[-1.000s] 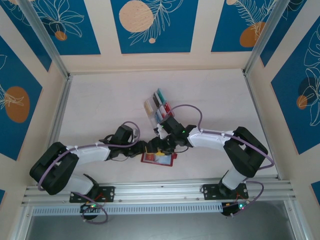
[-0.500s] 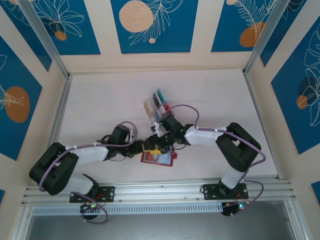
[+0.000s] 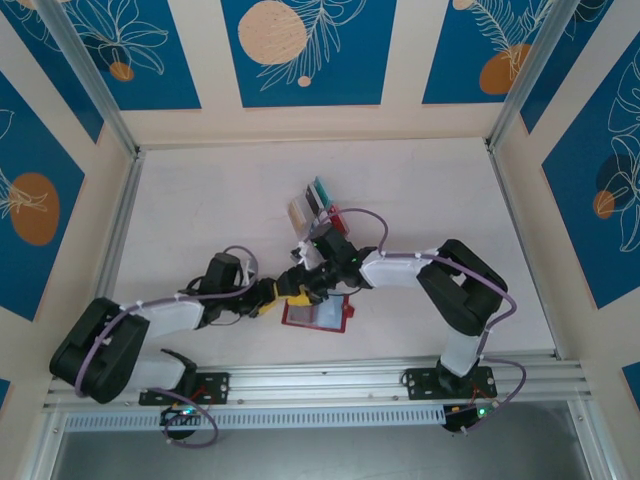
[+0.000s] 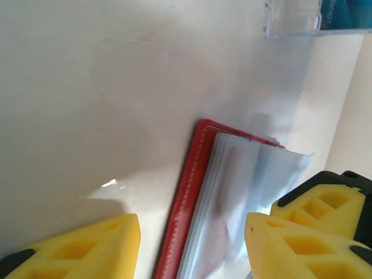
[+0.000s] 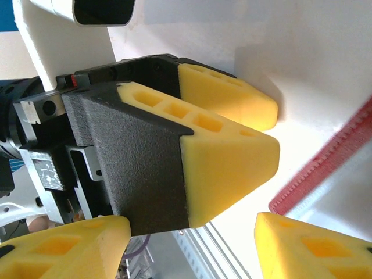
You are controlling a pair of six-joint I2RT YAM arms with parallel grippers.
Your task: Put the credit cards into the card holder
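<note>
While both jaws stand open by red card holder (image 3: 318,314), pale table (image 3: 200,210) sits btwn blue-patterned walls (image 3: 300,60).

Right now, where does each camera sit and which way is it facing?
Top external: above and behind the bases, looking down; both arms, left gripper and right gripper at the card holder.
Left wrist: looks past its own fingers onto the card holder.
Right wrist: faces the left gripper, own fingers below.
All three share the card holder.
</note>
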